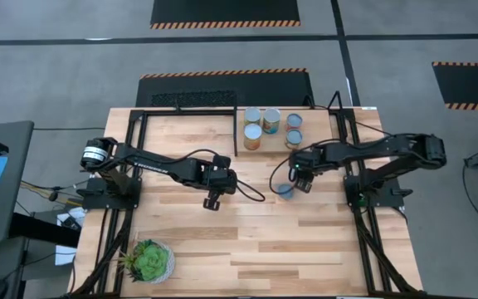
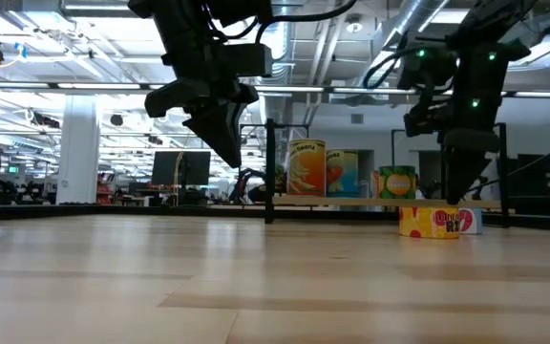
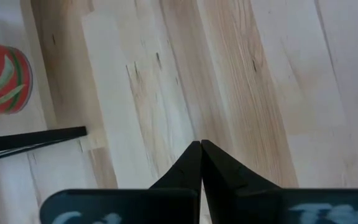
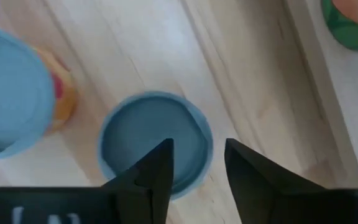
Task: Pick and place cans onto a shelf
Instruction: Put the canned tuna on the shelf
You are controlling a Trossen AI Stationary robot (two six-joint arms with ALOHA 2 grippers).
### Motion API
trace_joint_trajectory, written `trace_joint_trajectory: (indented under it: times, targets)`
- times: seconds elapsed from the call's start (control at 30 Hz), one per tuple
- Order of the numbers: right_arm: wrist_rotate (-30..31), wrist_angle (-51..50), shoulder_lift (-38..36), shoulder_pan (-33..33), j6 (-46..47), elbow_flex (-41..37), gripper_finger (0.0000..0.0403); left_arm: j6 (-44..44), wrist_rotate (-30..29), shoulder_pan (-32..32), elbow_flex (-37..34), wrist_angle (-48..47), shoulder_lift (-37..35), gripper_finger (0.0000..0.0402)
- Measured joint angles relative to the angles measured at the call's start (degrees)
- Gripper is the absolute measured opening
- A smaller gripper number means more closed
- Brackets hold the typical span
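While your high view only shows the right gripper (image 1: 299, 180) above a low can (image 1: 285, 190) on the table (image 1: 305, 249), the right wrist view shows its fingers parted over that can's (image 4: 154, 140) bluish-silver top, with a yellow-sided can (image 4: 14, 99) just beside it. Five cans (image 1: 253, 137) stand on the shelf (image 1: 322, 124) at 12 o'clock. Your left gripper (image 1: 212, 199), fingers pressed together and empty, hangs mid-table. A potted plant (image 1: 149, 260) sits at 7 o'clock.

No lettering is clear enough to read in full. The yellow can (image 2: 434, 223) under the right gripper (image 2: 458, 186) carries red print, too blurred to make out.
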Motion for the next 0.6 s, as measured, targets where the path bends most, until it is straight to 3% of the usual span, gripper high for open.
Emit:
trace_joint_trajectory:
  times: [0.33, 0.47, 0.6]
  targets:
    - [-0.13, -0.33, 4.52, -1.98, 1.66, 0.19, 0.0187, 0.00, 0.33, 0.00, 0.00, 0.07, 0.02, 0.0000]
    - [-0.40, -0.33, 5.51, -1.85, 3.92, 0.31, 0.0169, -0.02, 0.33, 0.00, 0.00, 0.02, 0.02, 0.0000]
    - [-1.44, -0.50, 5.00, -1.83, 5.20, 0.22, 0.0125, -0.02, 0.33, 0.00, 0.00, 0.02, 0.02, 0.0000]
